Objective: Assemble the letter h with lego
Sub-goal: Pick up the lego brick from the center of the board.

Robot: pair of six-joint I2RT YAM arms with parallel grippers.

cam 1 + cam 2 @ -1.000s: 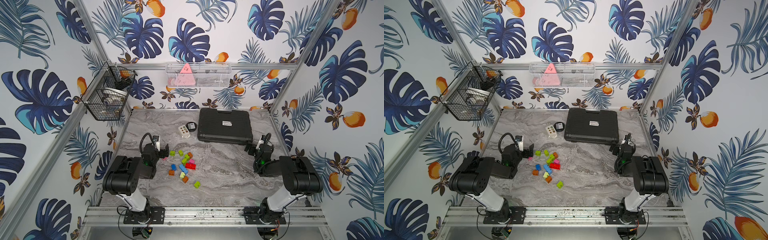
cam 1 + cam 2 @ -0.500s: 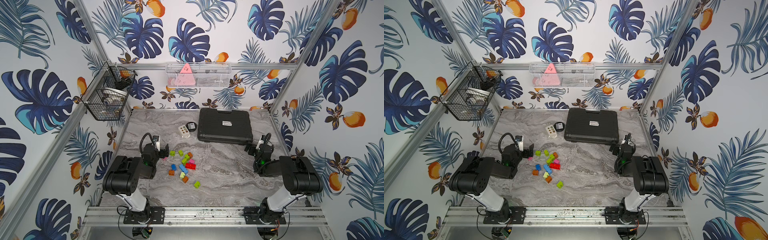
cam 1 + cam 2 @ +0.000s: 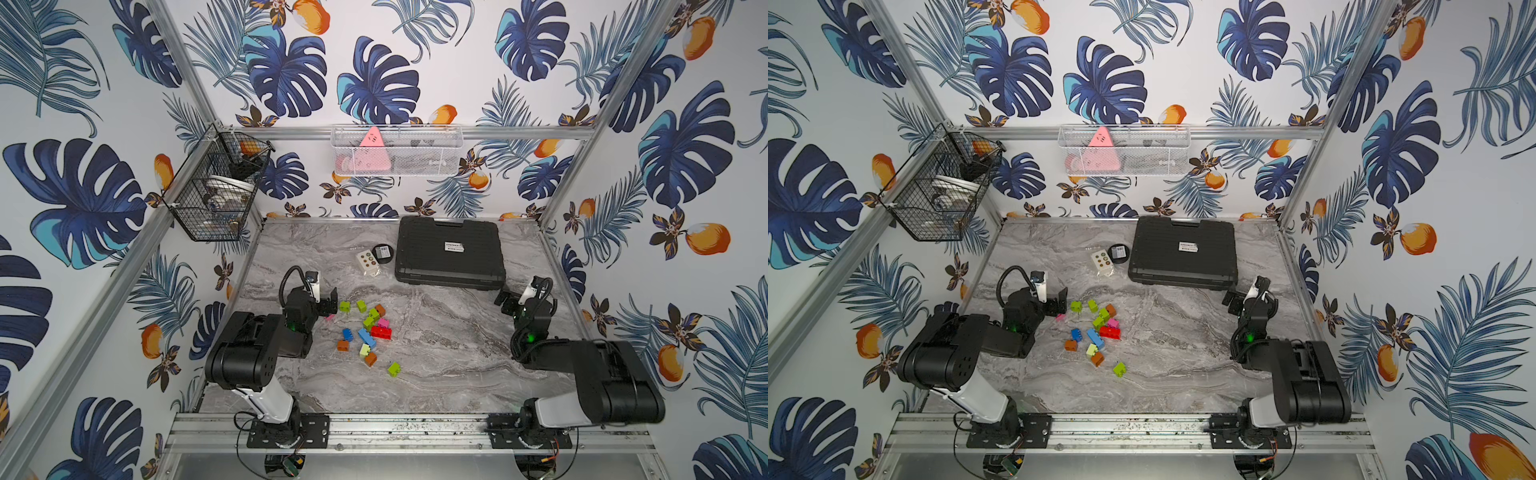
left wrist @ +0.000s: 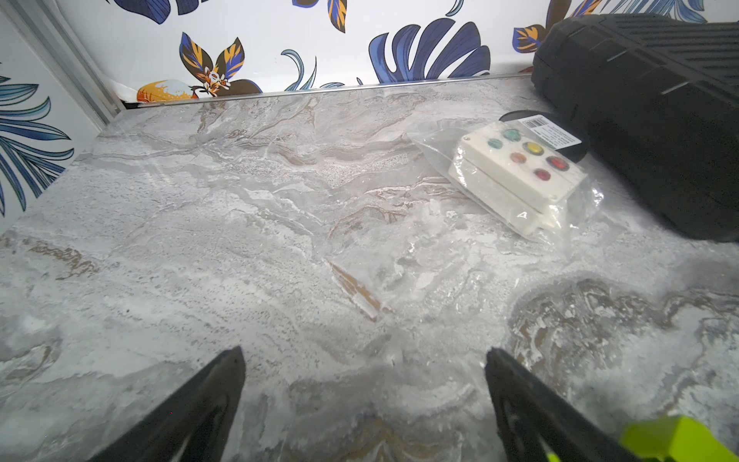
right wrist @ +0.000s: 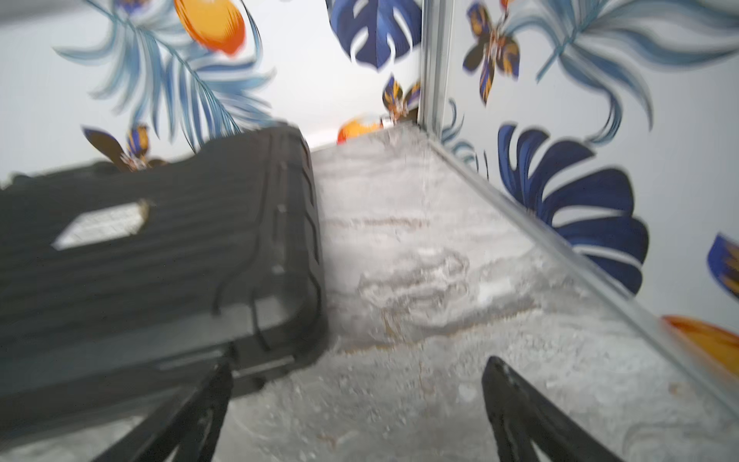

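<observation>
The lego lies loose on the marble table, left of the middle, in both top views. A longer red brick [image 3: 381, 331] [image 3: 1109, 331] sits among lime green [image 3: 394, 368], orange [image 3: 343, 345], blue [image 3: 347, 333], light blue [image 3: 367, 336] and pink [image 3: 382, 322] ones. My left gripper [image 3: 323, 300] [image 3: 1054, 301] stands open just left of the pile, with a lime green brick [image 4: 680, 440] beside one finger. In its wrist view the left gripper [image 4: 364, 356] holds only bare table. My right gripper [image 3: 510, 298] [image 5: 358, 366] is open and empty at the right, far from the bricks.
A black case [image 3: 449, 253] [image 5: 160, 248] lies at the back, its corner close to the right gripper. A bagged white button box [image 3: 366, 262] [image 4: 520, 172] and a black disc [image 3: 382, 252] lie beside it. A wire basket [image 3: 216, 187] and a mesh tray [image 3: 395, 151] hang on the walls.
</observation>
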